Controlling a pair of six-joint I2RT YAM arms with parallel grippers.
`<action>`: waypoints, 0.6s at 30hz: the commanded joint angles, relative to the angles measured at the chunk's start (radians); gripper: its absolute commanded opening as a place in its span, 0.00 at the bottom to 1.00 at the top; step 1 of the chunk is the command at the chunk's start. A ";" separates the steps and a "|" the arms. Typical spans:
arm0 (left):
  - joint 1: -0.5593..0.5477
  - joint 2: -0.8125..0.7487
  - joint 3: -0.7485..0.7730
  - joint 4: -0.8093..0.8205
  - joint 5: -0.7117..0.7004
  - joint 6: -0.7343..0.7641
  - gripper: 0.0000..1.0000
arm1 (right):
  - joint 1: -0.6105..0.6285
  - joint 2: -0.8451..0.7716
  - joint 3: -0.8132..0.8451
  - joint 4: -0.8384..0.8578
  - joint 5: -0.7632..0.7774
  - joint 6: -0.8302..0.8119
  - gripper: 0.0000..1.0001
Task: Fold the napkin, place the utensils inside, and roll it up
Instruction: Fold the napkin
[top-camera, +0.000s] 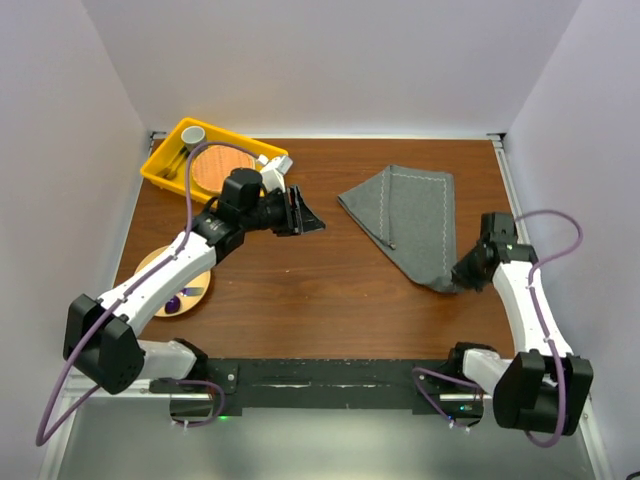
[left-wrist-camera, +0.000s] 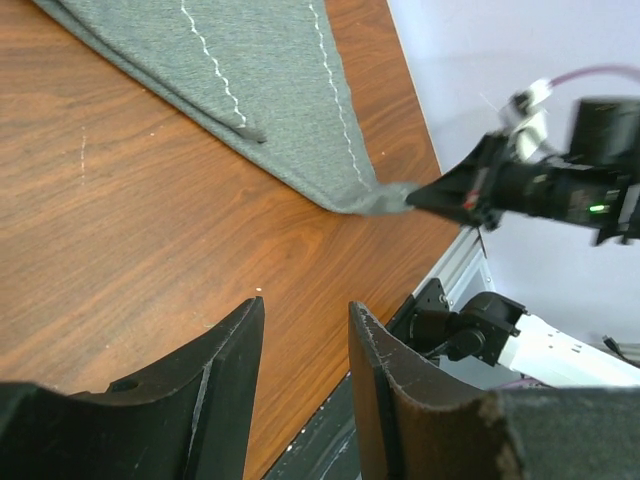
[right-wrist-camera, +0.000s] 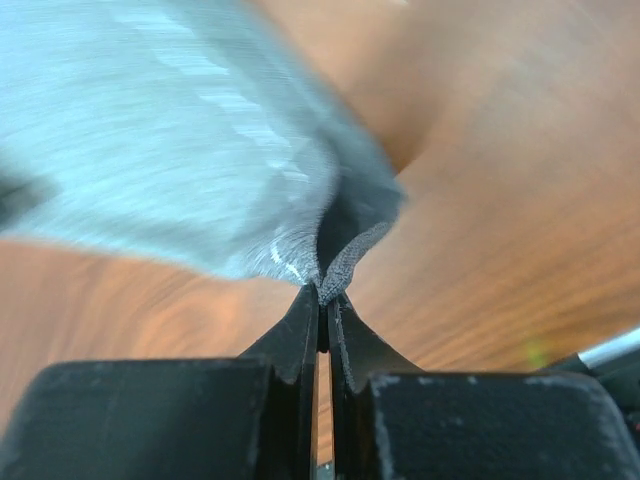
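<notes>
The grey-green napkin (top-camera: 410, 215) lies partly folded on the right of the table, its pale stitching facing up. My right gripper (top-camera: 462, 275) is shut on its near corner, and in the right wrist view the fingertips (right-wrist-camera: 325, 290) pinch the napkin (right-wrist-camera: 170, 150) by its hem. The left wrist view shows the napkin (left-wrist-camera: 270, 90) with that corner lifted slightly by the right gripper (left-wrist-camera: 440, 193). My left gripper (top-camera: 300, 212) hovers over bare wood left of the napkin, open (left-wrist-camera: 305, 310) and holding nothing. Purple things (top-camera: 180, 300) lie on a round wooden plate (top-camera: 200, 292), partly hidden by my left arm.
A yellow bin (top-camera: 160, 165) at the back left holds another wooden plate (top-camera: 222, 165) and a grey cup (top-camera: 192, 134). White walls enclose the table on three sides, and a metal rail runs along the right edge (top-camera: 510, 190).
</notes>
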 joint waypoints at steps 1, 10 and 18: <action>0.007 0.006 0.011 0.024 -0.032 -0.005 0.44 | 0.114 0.070 0.191 0.028 -0.035 -0.157 0.00; 0.007 0.052 0.038 0.036 -0.024 -0.037 0.44 | 0.331 0.408 0.515 0.197 -0.128 -0.419 0.00; 0.013 0.089 0.061 0.007 -0.021 -0.022 0.44 | 0.392 0.656 0.781 0.133 -0.192 -0.568 0.00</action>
